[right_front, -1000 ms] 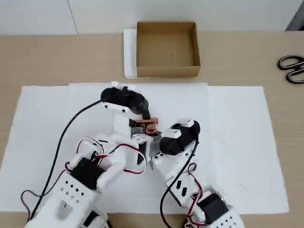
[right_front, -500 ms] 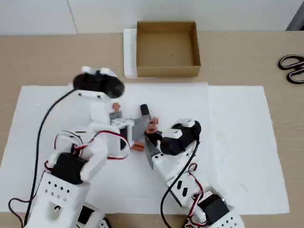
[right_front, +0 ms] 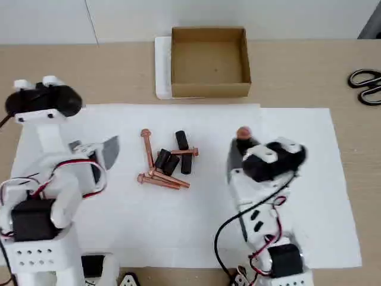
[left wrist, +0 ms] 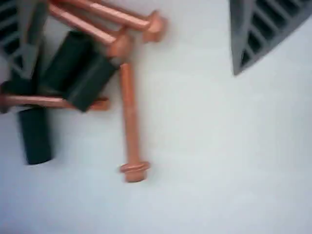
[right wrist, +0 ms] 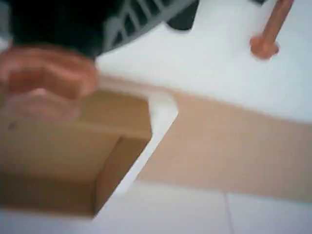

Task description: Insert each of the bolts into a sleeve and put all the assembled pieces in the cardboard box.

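While the right gripper (right_front: 240,142), right of centre in the high view, is clamped on a copper bolt (right_front: 243,132), the left gripper (right_front: 95,146) at the left edge holds its jaws spread wide. Loose bolts (right_front: 166,180) and black sleeves (right_front: 171,164) lie heaped at centre on white paper (right_front: 309,179). The cardboard box (right_front: 208,89) sits at top centre.

Left arm (right_front: 56,173) off bolts, right arm (right_front: 262,173) holding a bolt

Bright, even light over white paper (right_front: 309,196), soft faint shadows hugging the bolts (left wrist: 127,122) — mild shade inside the cardboard box (right_front: 208,89)
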